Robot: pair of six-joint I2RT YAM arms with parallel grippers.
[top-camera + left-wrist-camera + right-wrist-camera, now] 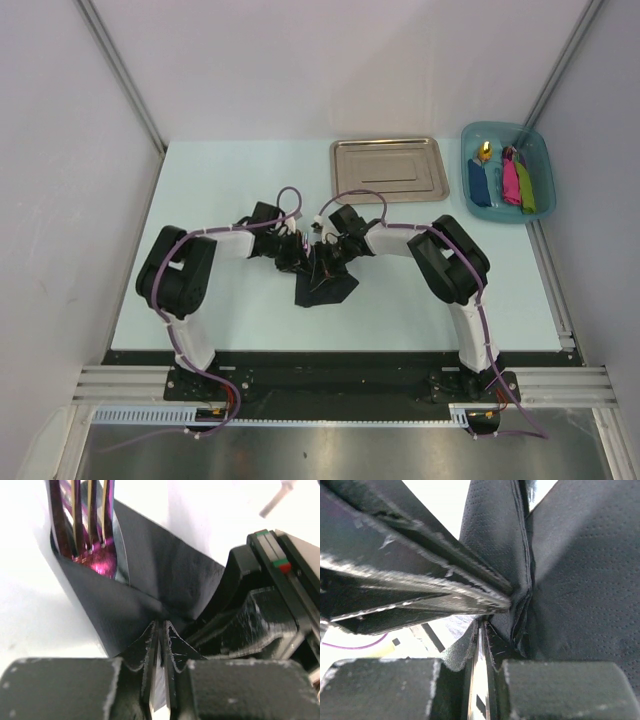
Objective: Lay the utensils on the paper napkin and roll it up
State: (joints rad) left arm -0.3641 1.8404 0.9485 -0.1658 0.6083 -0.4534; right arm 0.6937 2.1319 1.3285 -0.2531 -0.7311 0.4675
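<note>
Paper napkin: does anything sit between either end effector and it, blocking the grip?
Nothing visible does. The left end effector and the right end effector are each pinched directly on the paper napkin, close together at its folded part. The fork lies inside the fold, apart from the left pinch.

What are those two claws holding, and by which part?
Both pinch the paper napkin: the left gripper a fold just below the fork, the right gripper a bunched crease close beside it.
</note>
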